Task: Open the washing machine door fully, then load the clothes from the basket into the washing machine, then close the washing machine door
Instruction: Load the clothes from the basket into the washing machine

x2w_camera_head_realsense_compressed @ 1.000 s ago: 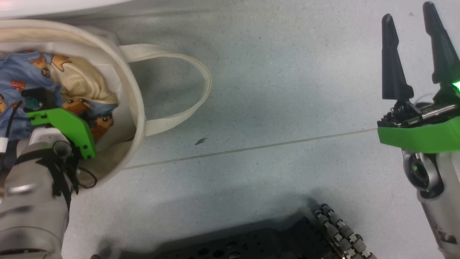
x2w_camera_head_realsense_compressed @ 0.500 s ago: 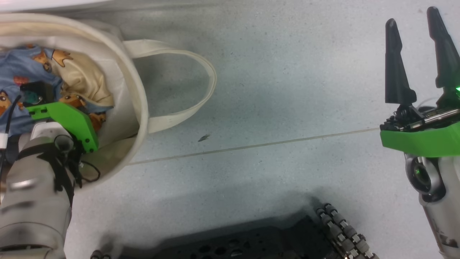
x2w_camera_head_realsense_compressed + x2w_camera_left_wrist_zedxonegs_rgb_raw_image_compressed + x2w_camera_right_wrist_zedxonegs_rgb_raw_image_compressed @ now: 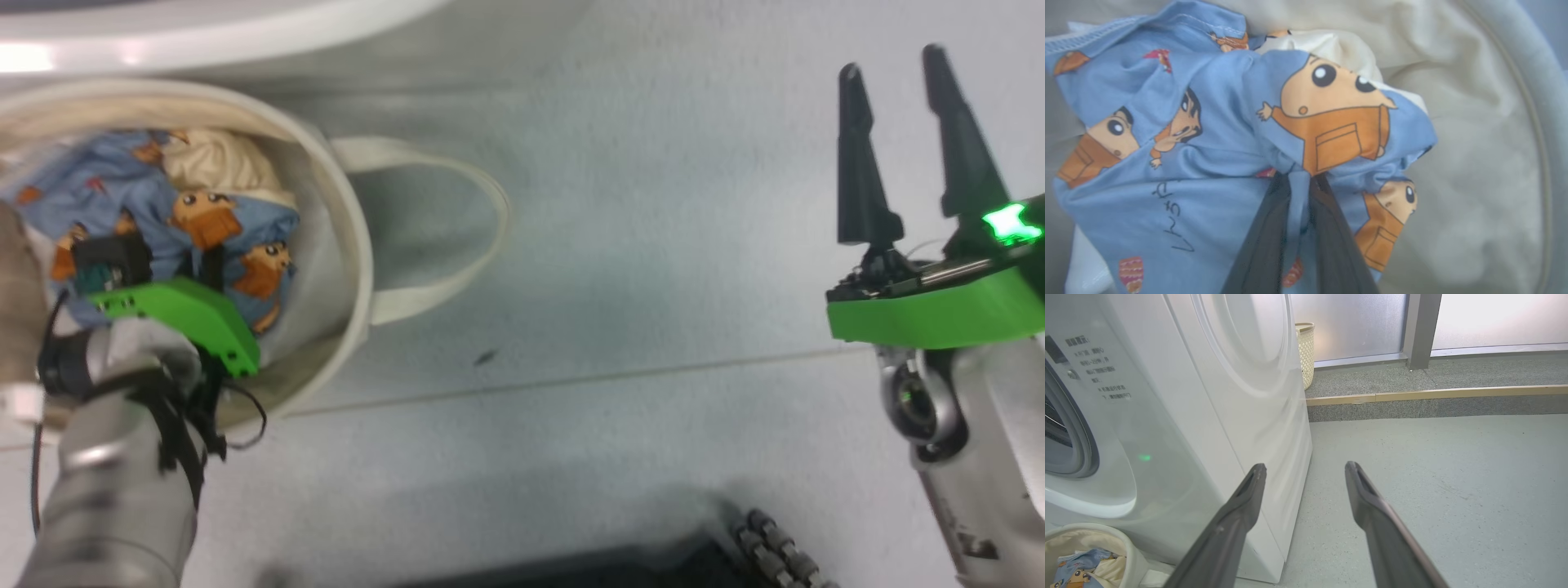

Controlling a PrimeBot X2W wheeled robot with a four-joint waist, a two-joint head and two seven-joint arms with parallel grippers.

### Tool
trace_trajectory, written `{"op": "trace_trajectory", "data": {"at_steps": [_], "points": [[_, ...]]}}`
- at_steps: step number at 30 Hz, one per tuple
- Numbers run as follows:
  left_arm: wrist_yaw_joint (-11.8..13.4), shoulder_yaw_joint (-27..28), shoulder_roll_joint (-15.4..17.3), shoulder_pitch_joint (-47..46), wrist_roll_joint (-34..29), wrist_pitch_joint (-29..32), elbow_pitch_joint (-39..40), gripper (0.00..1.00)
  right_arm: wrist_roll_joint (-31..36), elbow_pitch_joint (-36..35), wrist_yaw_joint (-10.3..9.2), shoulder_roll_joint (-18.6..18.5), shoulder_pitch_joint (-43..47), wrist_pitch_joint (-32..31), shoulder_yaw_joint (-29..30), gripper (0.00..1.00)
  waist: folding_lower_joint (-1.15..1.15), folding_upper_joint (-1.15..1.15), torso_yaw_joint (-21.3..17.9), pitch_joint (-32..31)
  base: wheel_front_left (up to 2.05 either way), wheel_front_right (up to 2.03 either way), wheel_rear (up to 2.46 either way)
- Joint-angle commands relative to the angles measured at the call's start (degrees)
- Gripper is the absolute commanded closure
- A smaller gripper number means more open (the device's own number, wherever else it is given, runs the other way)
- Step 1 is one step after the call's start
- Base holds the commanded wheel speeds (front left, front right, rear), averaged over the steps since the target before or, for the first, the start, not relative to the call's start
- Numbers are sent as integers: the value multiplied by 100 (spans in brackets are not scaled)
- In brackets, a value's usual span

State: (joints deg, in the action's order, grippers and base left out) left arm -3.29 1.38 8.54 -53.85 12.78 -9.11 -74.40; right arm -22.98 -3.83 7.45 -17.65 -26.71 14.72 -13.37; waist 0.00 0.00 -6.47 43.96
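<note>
Bunched tighter than a second ago, the clothes sit in the basket by the washing machine (the head camera has also shifted). They look thin, soft and light and should drape, so take a gathered fold. Your left pincer is nipped nearly closed on such a fold; your right pincer hangs fully open, holding nothing.

- The head camera has moved; the basket and the floor seam sit lower in its picture, and a wider white band of the washing machine shows at the top;
- the clothes are bunched higher than before; their blue cloth covers more of the cream bundle;
- the left gripper is raised a little; one dark finger now shows above its green mount.
</note>
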Motion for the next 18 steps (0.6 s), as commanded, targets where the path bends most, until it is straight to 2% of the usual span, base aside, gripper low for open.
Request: {"op": "trace_trajectory", "data": {"at_steps": [1,4,8,18], "points": [[-31,71,184,286,16,-145,44,100,-58,-114,3,25,179,28,-89,0,0,0,129,-325,0,0,0],[-168,15,123,511,20,-457,65,100,-155,72,3,105,253,28,-152,0,0,0,247,-742,0,0,0],[-304,60,24,873,140,-579,354,100,-282,296,3,192,407,28,-206,0,0,0,418,-1344,0,0,0],[-410,234,-158,2235,138,-587,2863,100,-538,641,3,413,987,28,-376,0,0,0,684,-2671,0,0,0]]}}
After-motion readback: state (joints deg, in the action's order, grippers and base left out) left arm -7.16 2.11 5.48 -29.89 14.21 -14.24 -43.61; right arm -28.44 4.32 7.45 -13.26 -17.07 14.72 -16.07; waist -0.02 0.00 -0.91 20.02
